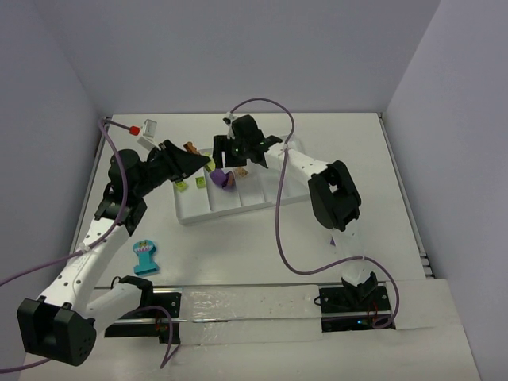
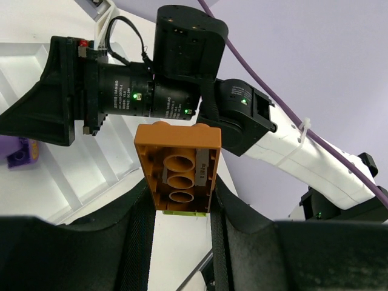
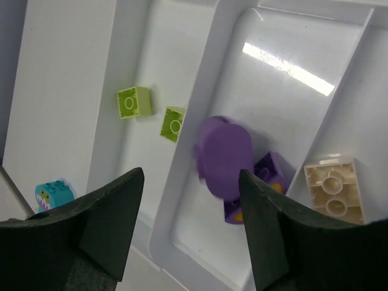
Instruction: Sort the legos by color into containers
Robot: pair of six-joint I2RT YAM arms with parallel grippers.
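Note:
My left gripper (image 1: 208, 164) (image 2: 180, 194) is shut on an orange-brown lego (image 2: 179, 167) with a lime green piece (image 2: 182, 212) stuck under it, held above the white tray (image 1: 238, 205). My right gripper (image 1: 225, 161) (image 3: 191, 176) is open and empty above the tray. Just below it a blurred purple lego (image 3: 225, 156) (image 1: 225, 178) is in a compartment, over another purple brick (image 3: 267, 176). Two lime green legos (image 3: 133, 101) (image 3: 174, 123) lie in the compartment to its left. A tan lego (image 3: 333, 188) lies in the one to its right.
A flat teal comb-like piece (image 1: 145, 255) lies on the table in front of the tray, left of centre; it also shows in the right wrist view (image 3: 53, 193). The two grippers are close together over the tray's left end. A small red cable plug sits on the left arm's wrist camera.

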